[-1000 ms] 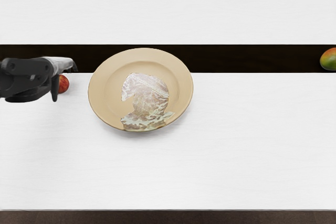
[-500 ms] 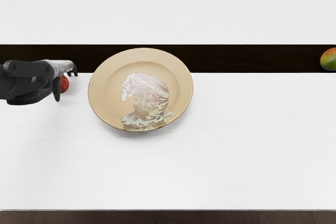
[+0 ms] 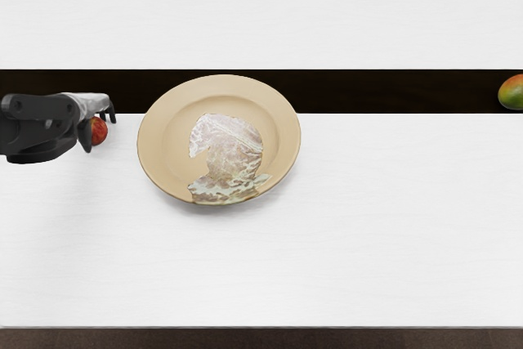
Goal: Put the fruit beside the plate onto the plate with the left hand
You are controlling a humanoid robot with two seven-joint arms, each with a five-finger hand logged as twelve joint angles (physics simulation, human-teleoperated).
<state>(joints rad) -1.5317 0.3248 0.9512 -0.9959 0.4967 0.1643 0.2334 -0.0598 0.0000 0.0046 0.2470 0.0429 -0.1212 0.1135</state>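
Note:
A small red fruit [image 3: 99, 131] lies on the white table just left of the tan plate [image 3: 159, 124], which has a mottled pale pattern in its middle. My left hand [image 3: 96, 129] comes in from the left edge and hovers over the fruit. Its thumb [image 3: 84, 140] hangs on the fruit's near left side and the other fingers [image 3: 106, 112] reach over its far side. The fingers are spread around the fruit and not closed on it. Part of the fruit is hidden behind the hand. The right arm is out of view.
A green and orange mango [image 3: 511, 91] sits at the far right edge by the dark gap [image 3: 368, 91] between the two white surfaces. The plate's far rim overhangs that gap.
The left hand has drifted slightly left and toward the far side, with its fingertips drawing closer over the red fruit. The fruit and plate have not moved.

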